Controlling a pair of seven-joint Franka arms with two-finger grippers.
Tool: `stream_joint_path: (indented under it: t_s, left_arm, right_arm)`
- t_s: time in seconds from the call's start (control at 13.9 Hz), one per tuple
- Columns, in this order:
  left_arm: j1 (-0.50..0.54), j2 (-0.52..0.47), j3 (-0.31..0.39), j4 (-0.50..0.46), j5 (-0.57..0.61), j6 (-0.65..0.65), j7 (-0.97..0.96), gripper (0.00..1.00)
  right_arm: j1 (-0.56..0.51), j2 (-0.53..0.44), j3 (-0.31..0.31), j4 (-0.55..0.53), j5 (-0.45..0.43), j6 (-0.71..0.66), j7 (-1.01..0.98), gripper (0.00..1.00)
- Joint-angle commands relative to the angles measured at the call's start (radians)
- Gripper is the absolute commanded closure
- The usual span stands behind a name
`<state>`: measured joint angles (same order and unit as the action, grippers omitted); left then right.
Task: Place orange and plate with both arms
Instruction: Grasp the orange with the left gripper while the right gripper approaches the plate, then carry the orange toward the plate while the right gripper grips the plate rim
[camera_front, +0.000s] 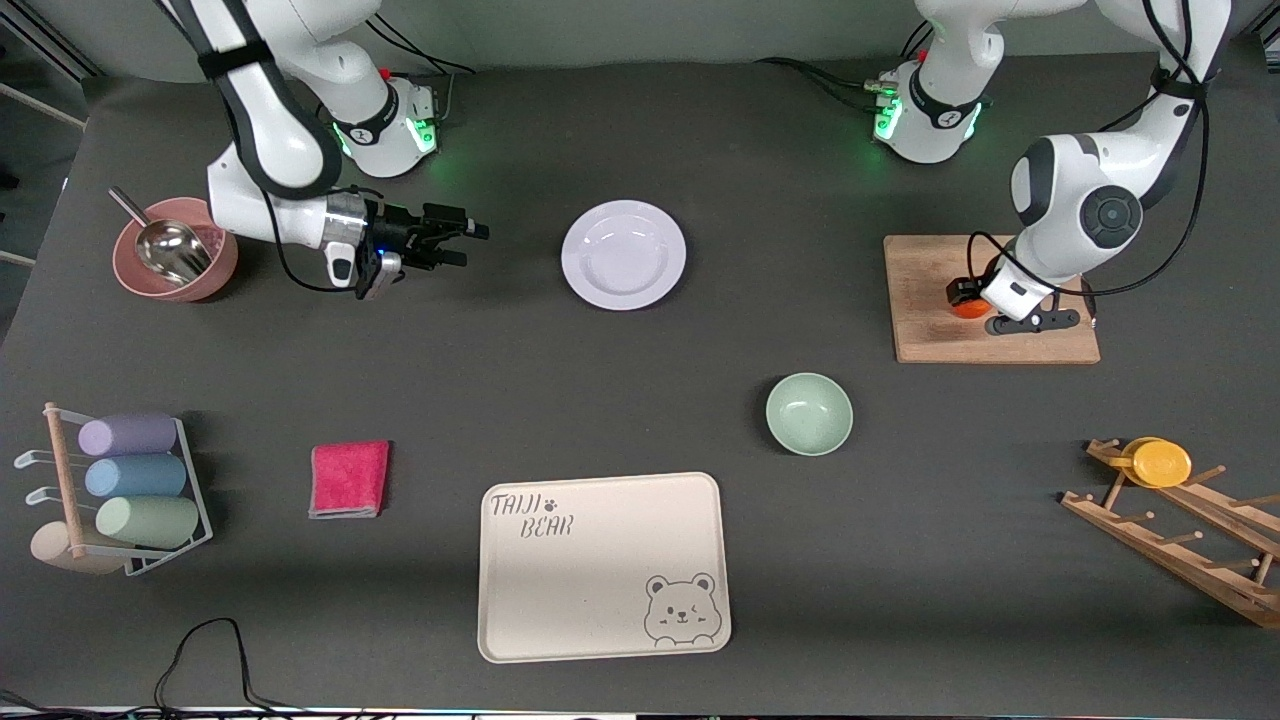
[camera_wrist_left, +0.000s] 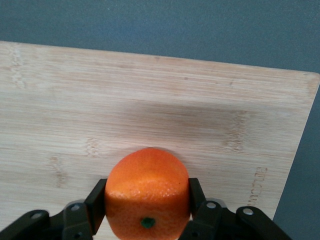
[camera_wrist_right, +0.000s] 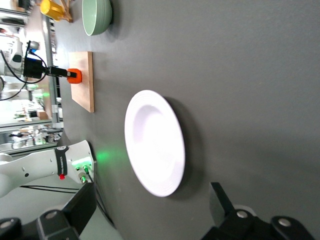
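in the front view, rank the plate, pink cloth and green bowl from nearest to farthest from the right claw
From the right claw, open above the table:
1. plate, beside it, toward the table's middle
2. pink cloth, nearer the front camera
3. green bowl, toward the left arm's end

The plate (camera_front: 623, 254) lies alone with bare table (camera_front: 760, 200) all round it. The green bowl (camera_front: 809, 413) sits nearer the camera, between the wooden board (camera_front: 930, 280) and the bear tray (camera_front: 600, 570).

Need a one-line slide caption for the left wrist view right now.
Left gripper jaws closed on the orange, resting on the wooden cutting board.
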<state>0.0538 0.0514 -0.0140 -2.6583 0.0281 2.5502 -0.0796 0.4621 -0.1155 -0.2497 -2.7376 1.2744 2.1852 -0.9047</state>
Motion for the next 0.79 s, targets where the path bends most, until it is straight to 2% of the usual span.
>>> stream_joint_path:
  t_s: [0.0, 0.14, 0.36, 0.57, 0.72]
  left_arm:
    - [-0.006, -0.03, 0.008, 0.015, 0.013, -0.027, -0.006, 0.72]
    - [-0.006, -0.074, 0.006, 0.018, 0.013, -0.045, -0.009, 0.72]
    - [-0.011, -0.148, -0.003, 0.121, 0.013, -0.27, -0.02, 0.72]
    - [-0.014, -0.234, -0.009, 0.219, 0.009, -0.444, -0.048, 0.72]
    - [-0.015, -0.265, -0.046, 0.328, 0.001, -0.594, -0.098, 0.72]
  right_arm:
    - [0.007, 0.166, -0.051, 0.019, 0.168, -0.106, -0.24, 0.0]
    - [0.007, 0.261, -0.063, 0.019, 0.256, -0.169, -0.368, 0.0]
    - [0.007, 0.355, -0.063, 0.019, 0.335, -0.267, -0.436, 0.0]
    - [0.007, 0.402, -0.063, 0.022, 0.346, -0.297, -0.433, 0.0]
    - [0.003, 0.427, -0.063, 0.022, 0.346, -0.301, -0.431, 0.0]
